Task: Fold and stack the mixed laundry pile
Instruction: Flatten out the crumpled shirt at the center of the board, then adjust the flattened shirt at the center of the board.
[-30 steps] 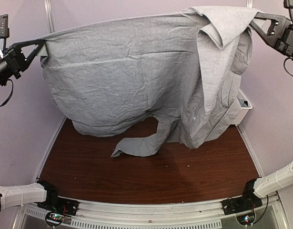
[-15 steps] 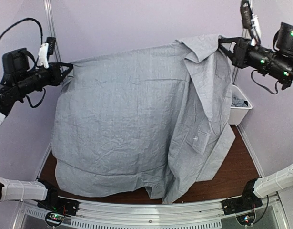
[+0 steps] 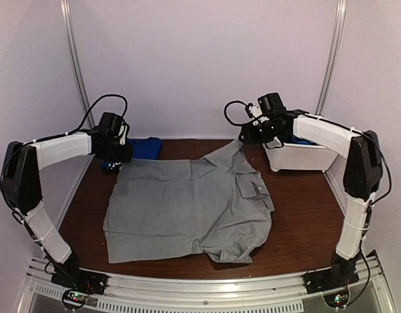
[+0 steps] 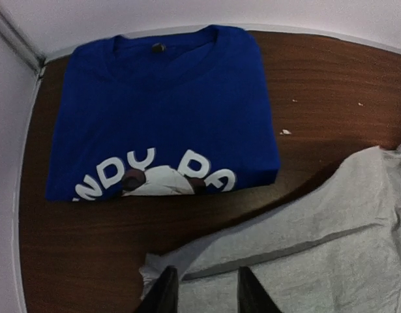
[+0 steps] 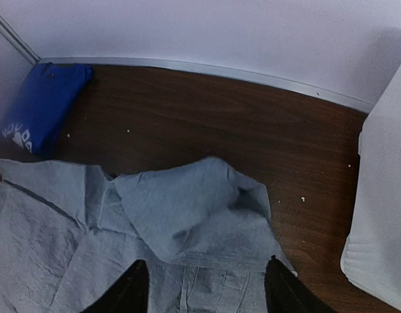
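Down from where the 2 arms held it stretched in the air, the grey shirt (image 3: 187,208) now lies spread flat on the table (image 3: 304,222). The left gripper (image 4: 207,285) hangs slightly parted over its far-left corner, and the right gripper (image 5: 207,287) gapes wider over the rumpled far-right corner, neither holding cloth. 1 folded blue shirt (image 4: 161,111) lies just beyond the left corner, by the wall.
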Robot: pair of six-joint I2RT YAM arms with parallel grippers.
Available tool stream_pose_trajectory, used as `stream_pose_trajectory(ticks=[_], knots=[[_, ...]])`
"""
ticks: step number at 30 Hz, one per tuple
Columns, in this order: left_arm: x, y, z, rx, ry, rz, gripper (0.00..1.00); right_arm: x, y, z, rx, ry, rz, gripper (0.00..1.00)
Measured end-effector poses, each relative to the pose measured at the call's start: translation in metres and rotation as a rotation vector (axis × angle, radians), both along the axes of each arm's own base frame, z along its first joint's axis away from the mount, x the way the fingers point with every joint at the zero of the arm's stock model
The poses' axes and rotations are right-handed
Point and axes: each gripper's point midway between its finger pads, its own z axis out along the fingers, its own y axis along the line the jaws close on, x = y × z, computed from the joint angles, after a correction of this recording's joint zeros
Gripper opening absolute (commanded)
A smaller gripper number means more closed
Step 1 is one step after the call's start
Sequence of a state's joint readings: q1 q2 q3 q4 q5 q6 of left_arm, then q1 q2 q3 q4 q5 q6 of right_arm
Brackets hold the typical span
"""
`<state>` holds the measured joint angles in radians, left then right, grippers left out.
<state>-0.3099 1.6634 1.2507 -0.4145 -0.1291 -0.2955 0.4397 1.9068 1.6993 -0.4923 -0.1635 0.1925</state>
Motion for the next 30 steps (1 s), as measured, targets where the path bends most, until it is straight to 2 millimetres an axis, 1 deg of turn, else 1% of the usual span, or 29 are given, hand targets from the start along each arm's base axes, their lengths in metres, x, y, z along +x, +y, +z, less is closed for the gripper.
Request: stream_pose_trajectory(ticks=[1, 3, 4, 6, 9, 10, 11, 12, 13, 14, 16, 18, 20, 21, 23, 27, 30], knots=[[0.006, 0.003, -0.009, 0.012, 0.014, 0.017, 0.49, 0.003, 0.002, -0.009, -0.003, 0.018, 0.002, 0.76], [0.008, 0.007, -0.018, 0.028, 0.031, 0.034, 0.55, -0.004, 0.001, -0.017, -0.009, 0.051, 0.006, 0.77], [0.007, 0.008, -0.016, 0.031, 0.028, 0.035, 0.55, -0.009, -0.001, -0.015, -0.004, 0.055, 0.003, 0.75], [0.007, 0.008, -0.002, 0.019, -0.005, 0.035, 0.56, -0.022, -0.007, -0.004, 0.003, 0.045, 0.004, 0.73], [0.001, 0.005, 0.026, -0.024, -0.072, 0.016, 0.56, -0.047, -0.019, 0.020, 0.019, 0.009, 0.007, 0.70], [-0.002, 0.004, 0.031, -0.037, -0.086, 0.008, 0.56, -0.053, -0.022, 0.024, 0.020, 0.000, 0.007, 0.69], [-0.008, 0.002, 0.036, -0.055, -0.098, -0.005, 0.56, -0.058, -0.025, 0.024, 0.018, -0.001, 0.008, 0.68], [-0.011, 0.002, 0.036, -0.061, -0.098, -0.011, 0.56, -0.063, -0.028, 0.019, 0.013, 0.001, 0.009, 0.68], [-0.016, 0.001, 0.036, -0.071, -0.099, -0.020, 0.56, -0.068, -0.031, 0.009, 0.002, 0.019, 0.010, 0.68], [-0.021, 0.000, 0.033, -0.080, -0.093, -0.028, 0.56, -0.073, -0.034, -0.006, -0.011, 0.048, 0.008, 0.69], [-0.032, 0.000, 0.021, -0.089, -0.065, -0.039, 0.56, -0.081, -0.041, -0.041, -0.044, 0.122, 0.002, 0.70], [-0.042, 0.001, 0.007, -0.090, -0.029, -0.045, 0.56, -0.092, -0.049, -0.081, -0.080, 0.208, -0.007, 0.71], [-0.051, 0.002, -0.004, -0.089, 0.004, -0.051, 0.56, -0.105, -0.058, -0.113, -0.108, 0.286, -0.020, 0.72], [-0.053, 0.002, -0.006, -0.090, 0.008, -0.053, 0.56, -0.110, -0.062, -0.122, -0.113, 0.310, -0.029, 0.72], [-0.055, 0.002, -0.005, -0.094, 0.008, -0.054, 0.56, -0.115, -0.067, -0.134, -0.118, 0.337, -0.041, 0.73], [-0.056, 0.000, -0.001, -0.106, -0.002, -0.061, 0.56, -0.109, -0.071, -0.144, -0.102, 0.345, -0.061, 0.73], [-0.056, -0.002, -0.001, -0.116, 0.001, -0.068, 0.56, -0.104, -0.070, -0.155, -0.076, 0.364, -0.064, 0.70]])
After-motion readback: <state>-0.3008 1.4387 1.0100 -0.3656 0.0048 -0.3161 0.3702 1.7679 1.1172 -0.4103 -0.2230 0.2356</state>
